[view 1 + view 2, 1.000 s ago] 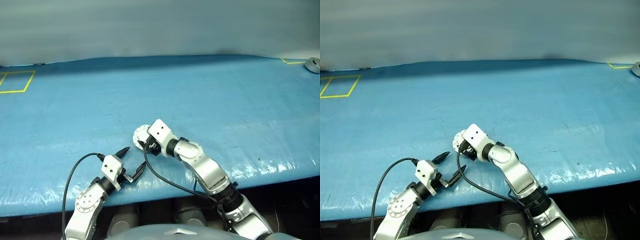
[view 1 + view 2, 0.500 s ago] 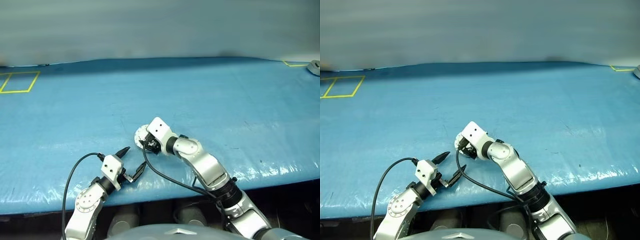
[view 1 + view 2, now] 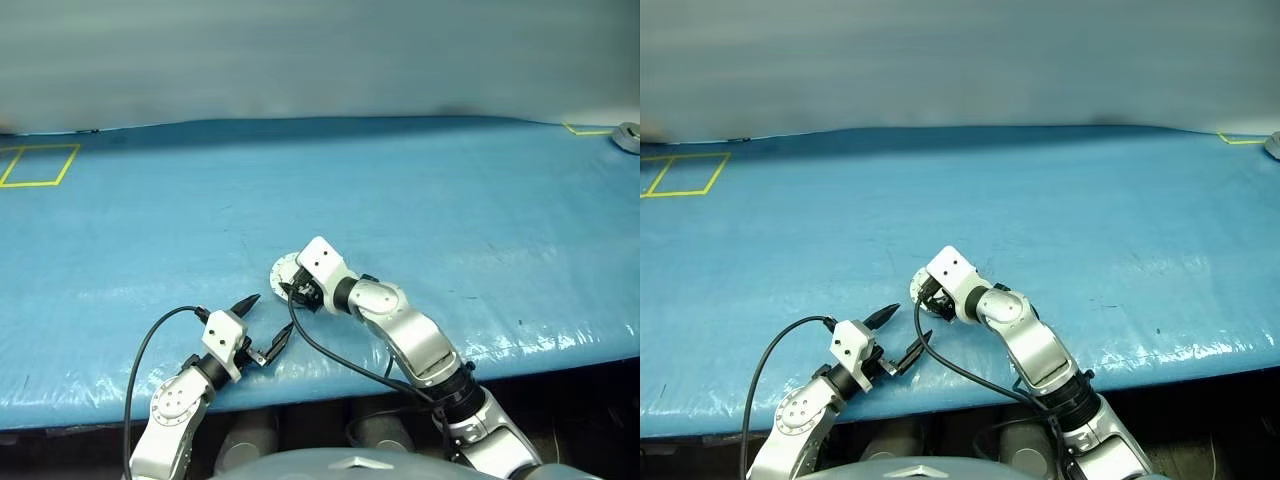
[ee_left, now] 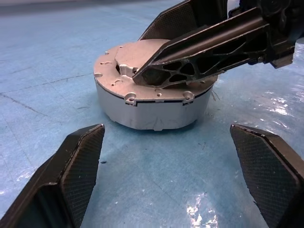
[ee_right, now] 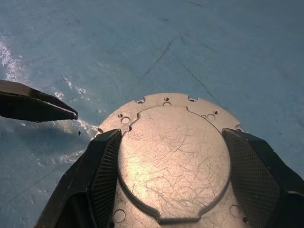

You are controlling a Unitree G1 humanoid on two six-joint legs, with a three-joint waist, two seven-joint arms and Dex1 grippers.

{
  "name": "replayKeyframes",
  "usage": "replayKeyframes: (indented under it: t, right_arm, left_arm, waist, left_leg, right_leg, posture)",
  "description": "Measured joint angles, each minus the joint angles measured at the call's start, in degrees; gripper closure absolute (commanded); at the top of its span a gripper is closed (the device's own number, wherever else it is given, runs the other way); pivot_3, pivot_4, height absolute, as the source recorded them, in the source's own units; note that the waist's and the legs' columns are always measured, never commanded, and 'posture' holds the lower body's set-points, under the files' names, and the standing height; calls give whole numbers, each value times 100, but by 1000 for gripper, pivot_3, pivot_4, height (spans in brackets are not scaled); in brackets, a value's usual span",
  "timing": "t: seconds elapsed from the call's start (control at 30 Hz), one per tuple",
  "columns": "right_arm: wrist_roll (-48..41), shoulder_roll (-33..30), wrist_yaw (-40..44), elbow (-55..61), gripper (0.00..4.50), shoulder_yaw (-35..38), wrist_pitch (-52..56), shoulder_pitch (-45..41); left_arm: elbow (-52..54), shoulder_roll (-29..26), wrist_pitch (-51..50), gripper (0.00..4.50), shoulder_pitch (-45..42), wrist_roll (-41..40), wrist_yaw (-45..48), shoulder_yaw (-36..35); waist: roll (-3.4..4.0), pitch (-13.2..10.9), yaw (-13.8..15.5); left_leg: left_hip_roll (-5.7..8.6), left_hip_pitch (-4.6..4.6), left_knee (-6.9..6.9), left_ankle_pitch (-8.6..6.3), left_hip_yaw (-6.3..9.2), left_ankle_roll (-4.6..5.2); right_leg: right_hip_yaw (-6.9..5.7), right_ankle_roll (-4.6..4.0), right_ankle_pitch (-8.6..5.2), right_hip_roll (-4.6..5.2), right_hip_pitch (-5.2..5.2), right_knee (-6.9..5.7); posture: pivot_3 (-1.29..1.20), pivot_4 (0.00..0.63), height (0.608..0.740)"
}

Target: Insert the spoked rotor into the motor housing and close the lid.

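At lower centre of the head view, the right gripper [image 5: 173, 156] straddles the closed lid [image 5: 173, 161] atop the motor housing [image 4: 152, 111] on the blue table [image 3: 420, 190], while the left gripper [image 3: 262, 325] gapes empty nearby.

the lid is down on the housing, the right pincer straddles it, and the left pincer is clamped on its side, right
Not quite: the left pincer is open and apart from the housing, as the left wrist view shows. The rest holds: the lid is down and the right pincer straddles it.
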State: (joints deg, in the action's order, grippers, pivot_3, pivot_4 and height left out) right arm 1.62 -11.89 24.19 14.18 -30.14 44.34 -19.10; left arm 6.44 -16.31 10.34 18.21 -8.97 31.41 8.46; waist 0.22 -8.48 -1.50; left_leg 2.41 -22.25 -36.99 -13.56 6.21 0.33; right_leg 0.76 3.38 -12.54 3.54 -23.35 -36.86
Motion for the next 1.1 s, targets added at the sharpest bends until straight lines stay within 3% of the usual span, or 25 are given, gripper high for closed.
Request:
replayKeyframes:
  t: [0.53,0.87,1.1]
  right_arm:
    - [134,-20,-36,-58,1459,-66,-112,-32]
    - [-308,382,-48,-315,1459,532,85,-38]
    - [-7,104,-168,-460,1459,213,-138,-324]
  left_arm:
    - [0,-13,-34,0,15,0,15,2]
    - [1,-13,-116,0,-23,0,18,5]
    - [1,-13,-131,0,-35,3,15,6]
  waist:
    - [2,26,11]
    - [3,23,2]
    - [5,22,22]
  left_leg:
    - [-2,2,0,0,3,-1]
    - [-4,0,1,0,5,-1]
    - [-1,-6,2,-1,6,-2]
  right_leg:
    - [-1,-1,-2,1,3,-2]
    - [-1,-1,-2,-1,-3,-3]
    - [-4,-2,-2,4,-6,1]
  posture:
    - [0,150,740]
    - [0,150,740]
    - [0,150,740]
